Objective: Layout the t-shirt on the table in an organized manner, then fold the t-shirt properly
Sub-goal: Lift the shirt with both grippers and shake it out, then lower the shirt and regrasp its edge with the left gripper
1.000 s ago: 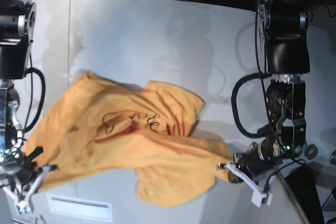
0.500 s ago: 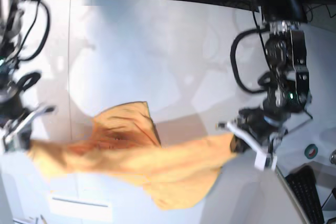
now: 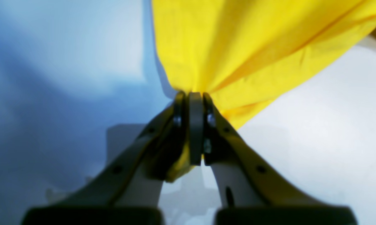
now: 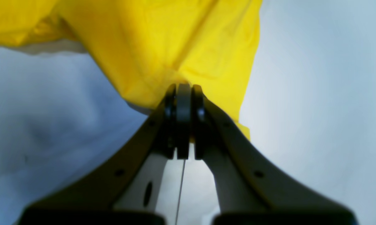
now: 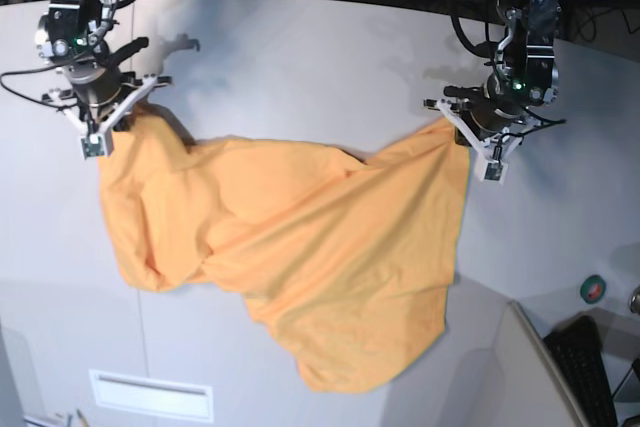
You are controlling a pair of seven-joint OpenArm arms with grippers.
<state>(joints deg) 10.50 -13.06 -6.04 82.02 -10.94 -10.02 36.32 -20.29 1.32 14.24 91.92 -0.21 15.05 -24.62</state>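
Both end effectors, left (image 5: 461, 135) and right (image 5: 122, 123), grip 1 t-shirt (image 5: 290, 207) over the pale table (image 5: 310, 67).

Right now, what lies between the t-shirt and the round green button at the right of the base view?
Between the t-shirt and the round green button lie bare tabletop and part of a pale strip, in the base view.

Reaching both arms in from the far side, spread well apart. Keeping left gripper (image 5: 455, 134) at far right, left arm (image 5: 528, 32) running back from it. Holding right gripper (image 5: 122, 125) at far left, right arm (image 5: 68, 7) extending behind. Pinching black fingertips (image 3: 195, 125) closed on the left gripper, likewise fingertips (image 4: 183, 122) on the right. Gripping with both.
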